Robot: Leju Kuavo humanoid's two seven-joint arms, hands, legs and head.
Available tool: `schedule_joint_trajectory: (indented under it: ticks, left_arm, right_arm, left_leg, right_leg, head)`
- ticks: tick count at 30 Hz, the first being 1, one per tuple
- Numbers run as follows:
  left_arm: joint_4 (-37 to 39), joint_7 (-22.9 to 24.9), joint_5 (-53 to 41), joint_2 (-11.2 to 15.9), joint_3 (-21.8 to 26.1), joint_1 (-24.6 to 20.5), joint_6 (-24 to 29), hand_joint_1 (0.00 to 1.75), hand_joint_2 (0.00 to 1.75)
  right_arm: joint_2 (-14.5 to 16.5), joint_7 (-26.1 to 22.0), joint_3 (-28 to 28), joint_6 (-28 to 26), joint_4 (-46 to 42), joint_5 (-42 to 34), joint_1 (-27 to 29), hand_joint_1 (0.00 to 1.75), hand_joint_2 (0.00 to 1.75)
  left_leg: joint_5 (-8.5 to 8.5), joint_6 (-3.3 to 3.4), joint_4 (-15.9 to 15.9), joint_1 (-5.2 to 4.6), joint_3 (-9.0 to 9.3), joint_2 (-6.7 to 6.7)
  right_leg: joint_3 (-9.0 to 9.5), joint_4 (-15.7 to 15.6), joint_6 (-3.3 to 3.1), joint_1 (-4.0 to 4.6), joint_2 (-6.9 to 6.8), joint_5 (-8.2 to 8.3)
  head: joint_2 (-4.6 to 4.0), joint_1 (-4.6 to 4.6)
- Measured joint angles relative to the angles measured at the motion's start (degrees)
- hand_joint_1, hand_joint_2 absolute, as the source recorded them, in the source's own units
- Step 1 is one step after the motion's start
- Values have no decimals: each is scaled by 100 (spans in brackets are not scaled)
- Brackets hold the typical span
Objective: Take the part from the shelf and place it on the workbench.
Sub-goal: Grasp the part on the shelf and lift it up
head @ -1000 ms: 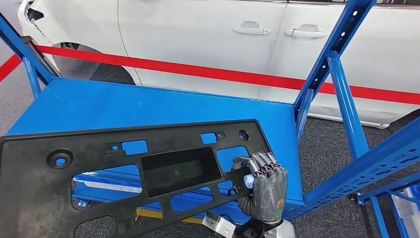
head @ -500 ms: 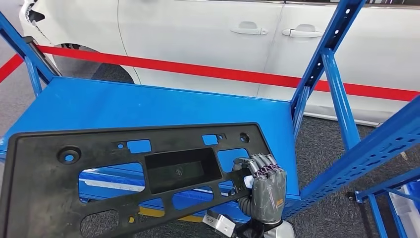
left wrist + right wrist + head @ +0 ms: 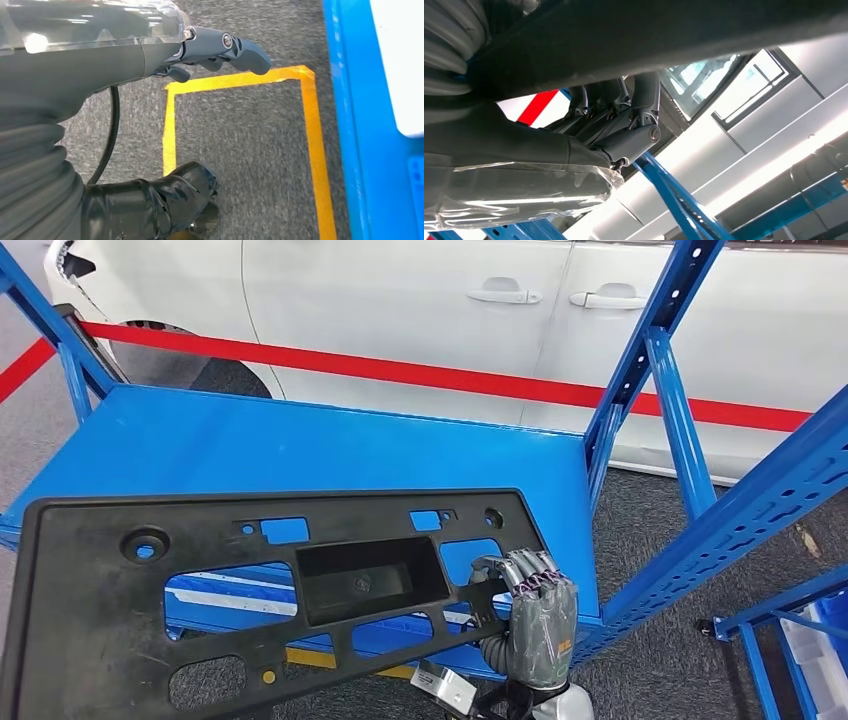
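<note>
Gripping the right end of the part (image 3: 260, 590), the right hand (image 3: 530, 615) has its dark fingers (image 3: 520, 568) curled over the panel's edge beside one of the cut-outs, with the ribbed grey wrist cover below it at the bottom of the head view. From the right wrist camera the same hand (image 3: 614, 125) is seen from behind, its fingers hooked up against the dark underside of the panel (image 3: 664, 35). That part is a long, flat black plastic panel with a rectangular recessed pocket near its middle, several rectangular and rounded openings, and a few small round holes — it is held roughly level, tilted slightly, over the front edge of the blue shelf (image 3: 300, 450), whose deck shows through the openings. Whether the panel touches the deck cannot be told. Its left end runs down to the lower left corner of the head view. The left hand (image 3: 220, 47) points down over grey carpet (image 3: 240, 150), its fingers loosely bent with nothing between them, so it is holding nothing; yellow floor tape (image 3: 310, 150) outlines a rectangle on the carpet beside a blue edge. Blue perforated uprights (image 3: 640, 370) frame the shelf on the right. Behind the shelf runs a red barrier band (image 3: 450, 380), and beyond it stands a white car (image 3: 450, 300) with two door handles in sight.
</note>
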Motion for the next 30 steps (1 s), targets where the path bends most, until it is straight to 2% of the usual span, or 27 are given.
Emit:
schedule_joint_trajectory:
  ticks: [2,3,5,6,7,8,9,11,12,13,16,17,19,21,22,23,24,27,28,30]
  left_arm:
    - [0,0,2,-9,4,-2,-4,0,175]
    - [0,0,3,-13,5,-8,-8,0,175]
    - [0,1,3,-16,7,-10,-13,0,175]
    - [0,2,3,-17,8,-6,-14,0,175]
    - [0,4,3,-17,10,-1,-13,0,175]
    - [0,5,3,-19,11,1,-12,0,175]
    - [0,6,3,-22,13,1,-11,0,175]
    - [0,7,3,-31,15,-2,-4,0,175]
    - [0,7,2,-36,16,-4,-1,0,175]
    - [0,8,2,-38,17,-5,3,0,175]
    - [0,11,-3,-43,20,-3,7,0,175]
    - [0,11,-5,-44,20,-3,11,0,175]
    - [0,13,-9,-45,20,-3,19,0,175]
    - [0,14,-12,-45,20,1,22,0,175]
    - [0,14,-13,-45,20,5,22,0,175]
    - [0,15,-14,-45,21,8,22,0,175]
    - [0,15,-15,-45,21,8,22,0,175]
    - [0,15,-18,-44,22,-10,23,0,175]
    - [0,15,-20,-44,22,-14,24,0,175]
    - [0,15,-25,-44,23,-9,26,0,175]
  right_arm:
    - [-4,13,-3,0,2,1,0,175,175]
    - [-7,18,-4,0,3,1,-1,175,175]
    - [-16,32,-7,0,13,2,4,175,175]
    - [-20,43,-7,0,23,2,9,175,175]
    - [-26,54,-7,0,36,2,14,175,175]
    - [-31,63,-8,0,46,2,16,175,175]
    - [-34,68,-8,0,54,3,17,175,175]
    - [-37,72,-9,-1,58,4,16,175,175]
    - [-37,75,-9,-1,58,4,17,175,175]
    - [-38,81,-9,-2,58,4,20,175,175]
    - [-42,108,-9,-2,58,4,32,175,175]
    - [-42,116,-9,-2,58,5,33,175,175]
    - [-42,127,-9,-2,58,7,34,175,175]
    - [-43,133,-9,-2,58,10,42,175,175]
    - [-44,135,-9,-2,58,13,50,175,175]
    - [-44,136,-9,-2,58,15,58,175,175]
    - [-44,136,-9,-2,58,18,66,175,175]
    - [-43,137,-13,-3,57,20,74,175,175]
    - [-43,138,-15,-3,56,20,74,175,175]
    - [-42,139,-20,-4,56,21,77,175,175]
  left_leg:
    - [82,74,-57,25,-3,15]
    - [128,114,-87,42,-15,24]
    - [181,157,-87,47,-73,37]
    - [196,161,-71,46,-111,41]
    - [205,157,-51,45,-146,44]
    - [212,152,-28,45,-176,45]
    - [214,146,-1,47,-199,43]
    - [209,120,60,41,-237,39]
    - [208,93,88,33,-259,37]
    - [213,61,107,28,-280,35]
    - [238,-44,126,34,-325,34]
    - [174,-74,184,40,-355,33]
    - [-161,-123,590,57,-520,33]
    - [-585,-161,1308,61,-785,33]
    - [-697,-171,1568,63,-859,33]
    - [-703,-173,1635,63,-835,33]
    - [-606,-166,1468,63,-695,33]
    - [-229,-105,331,48,-11,29]
    - [-176,-81,110,34,103,25]
    - [-123,-28,25,1,118,18]
  right_leg:
    - [-42,80,66,-6,12,-80]
    - [-115,254,94,-8,18,-223]
    - [-380,918,137,-28,22,-656]
    - [-510,1270,156,-38,22,-822]
    - [-575,1491,174,-48,21,-895]
    - [-541,1510,185,-60,20,-859]
    - [-386,1290,187,-72,19,-725]
    - [61,529,167,-77,19,-444]
    - [214,235,146,-70,22,-365]
    - [277,84,126,-56,26,-344]
    - [233,40,33,-44,27,-290]
    - [219,21,-15,-53,21,-256]
    - [173,-11,-99,-68,1,-190]
    - [85,-7,-130,-56,-6,-133]
    - [39,-2,-130,-50,-8,-103]
    - [-7,6,-125,-46,-7,-73]
    - [-46,16,-114,-45,-6,-47]
    - [-120,55,-50,-39,-1,20]
    - [-129,60,-16,-34,-2,44]
    - [-128,40,62,-32,-5,102]
  head:
    - [-1,6]
    - [0,12]
    - [1,22]
    - [1,20]
    - [1,21]
    - [1,21]
    - [0,21]
    - [-1,22]
    - [-1,21]
    - [-1,20]
    - [1,18]
    - [1,17]
    - [0,16]
    - [-1,16]
    - [0,16]
    - [1,15]
    - [1,15]
    - [0,16]
    - [0,16]
    - [1,17]
